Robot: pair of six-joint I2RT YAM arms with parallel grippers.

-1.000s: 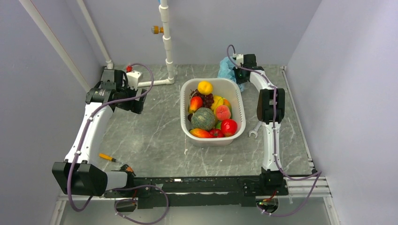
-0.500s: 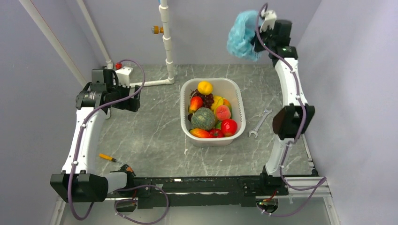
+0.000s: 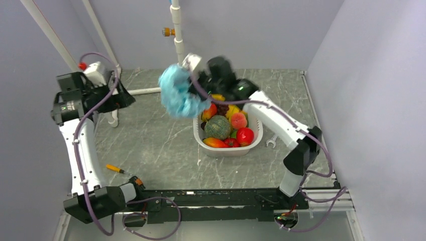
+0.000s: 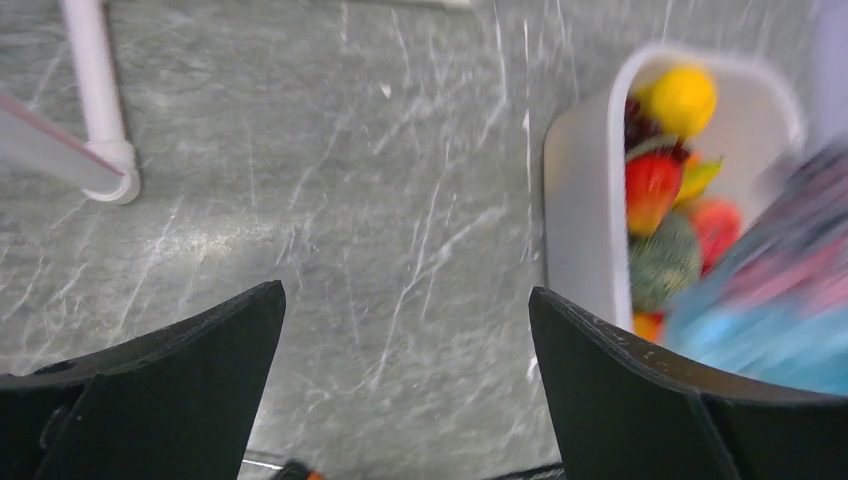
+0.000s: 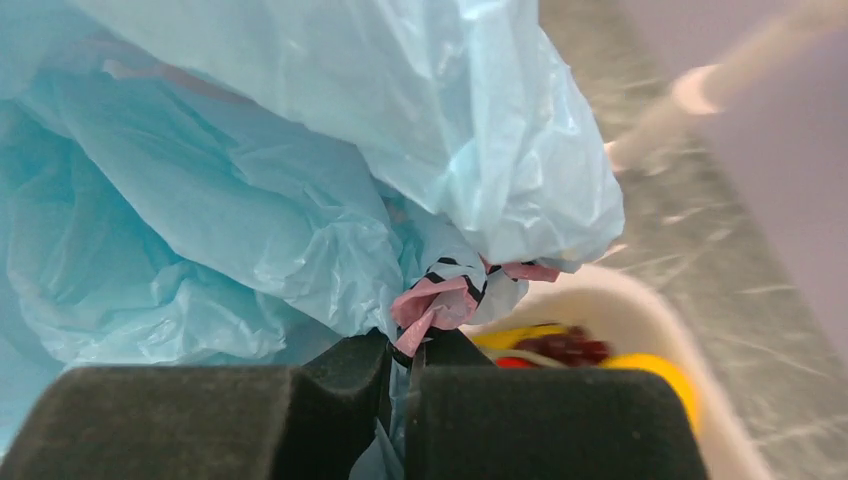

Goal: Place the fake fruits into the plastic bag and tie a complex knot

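The light-blue plastic bag [image 3: 180,97] hangs bunched in the air just left of the white basket [image 3: 253,141], which holds the fake fruits [image 3: 226,125]: a green melon, yellow, red, peach and purple grapes. My right gripper [image 3: 198,85] is shut on the bag's film; in the right wrist view [image 5: 405,355] the bag [image 5: 300,180] fills the left and upper middle with a pink printed patch at the pads. My left gripper [image 3: 123,98] is open and empty, raised at the far left; its view [image 4: 405,330] shows the basket [image 4: 580,200] and the blurred bag [image 4: 770,320] at the right. No knot shows.
A white pipe [image 3: 177,30] with an orange valve rises at the back, with a horizontal run [image 3: 145,91] on the table. A spanner [image 3: 274,139] lies right of the basket. An orange-handled screwdriver [image 3: 116,169] lies at the near left. Walls stand close on both sides.
My right arm lifted the bag from the back right of the table, swung it high, then carried it left and down beside the basket. My left arm rose and moved further left.
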